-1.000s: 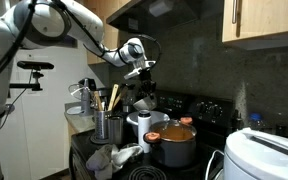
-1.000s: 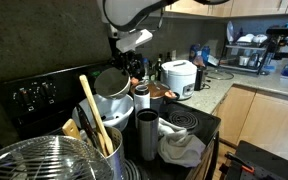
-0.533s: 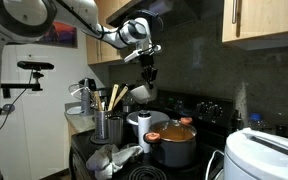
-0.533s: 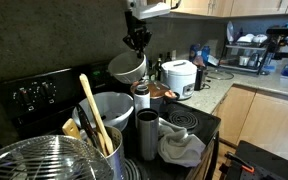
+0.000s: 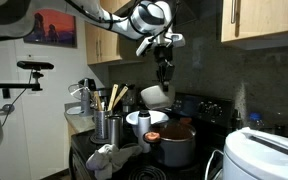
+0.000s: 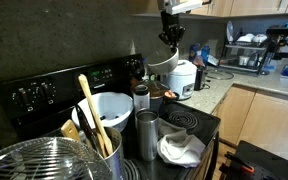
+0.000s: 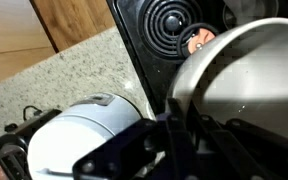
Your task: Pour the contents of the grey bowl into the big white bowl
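Note:
My gripper (image 5: 164, 72) is shut on the rim of the grey bowl (image 5: 154, 96) and holds it tilted in the air above the stove. In an exterior view the gripper (image 6: 170, 40) holds the grey bowl (image 6: 162, 60) well to the right of and above the big white bowl (image 6: 109, 108), close to a rice cooker. The big white bowl (image 5: 152, 118) stands on the stove behind the pot. In the wrist view the grey bowl (image 7: 246, 80) fills the right side, with my fingers (image 7: 174, 135) clamped on its rim. Its contents are not visible.
A dark pot with orange contents (image 5: 174, 142) stands on the stove. A utensil holder with wooden spoons (image 6: 96, 140), a metal cup (image 6: 147, 135) and a cloth (image 6: 179, 148) stand at the front. The white rice cooker (image 6: 179, 76) sits on the counter, and a boxy black appliance (image 5: 259, 155) is nearby.
My gripper has lifted the grey bowl up from beside the big white bowl and carried it sideways across the stove toward the rice cooker.

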Robot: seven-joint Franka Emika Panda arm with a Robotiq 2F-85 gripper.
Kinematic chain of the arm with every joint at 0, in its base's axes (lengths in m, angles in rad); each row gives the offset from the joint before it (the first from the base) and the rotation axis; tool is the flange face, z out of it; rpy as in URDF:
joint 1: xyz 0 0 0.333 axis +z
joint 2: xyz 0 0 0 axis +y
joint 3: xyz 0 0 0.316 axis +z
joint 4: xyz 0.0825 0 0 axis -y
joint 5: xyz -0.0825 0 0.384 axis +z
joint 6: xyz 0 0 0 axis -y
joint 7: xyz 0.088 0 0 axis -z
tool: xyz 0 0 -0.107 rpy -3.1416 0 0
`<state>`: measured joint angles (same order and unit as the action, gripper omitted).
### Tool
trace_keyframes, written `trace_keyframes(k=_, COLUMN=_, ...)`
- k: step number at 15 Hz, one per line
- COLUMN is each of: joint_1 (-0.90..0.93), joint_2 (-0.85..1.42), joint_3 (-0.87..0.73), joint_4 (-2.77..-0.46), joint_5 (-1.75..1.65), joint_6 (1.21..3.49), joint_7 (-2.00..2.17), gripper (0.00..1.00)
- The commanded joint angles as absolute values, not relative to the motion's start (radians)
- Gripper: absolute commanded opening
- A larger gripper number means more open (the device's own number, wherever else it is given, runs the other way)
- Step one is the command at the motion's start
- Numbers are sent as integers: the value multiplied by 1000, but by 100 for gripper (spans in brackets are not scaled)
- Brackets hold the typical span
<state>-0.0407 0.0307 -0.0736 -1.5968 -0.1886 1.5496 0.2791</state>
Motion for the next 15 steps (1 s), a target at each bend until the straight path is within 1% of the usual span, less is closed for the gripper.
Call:
trace_keyframes(k=1, joint_1=-85, joint_2=-57, joint_3=-105, joint_4=-1736, joint_5=-166, joint_6=1541, joint_7=280, gripper=5)
trace_keyframes(k=11, joint_1=-190, joint_2=-205, joint_3=-188, joint_4=-2010, joint_5=-180, joint_6=1555, joint_7=319, gripper=5)
trace_keyframes(k=15, joint_1=-221, joint_2=-220, joint_3=-205, joint_4=-2101, joint_5=-177, joint_6=1598, joint_7=330, gripper=5)
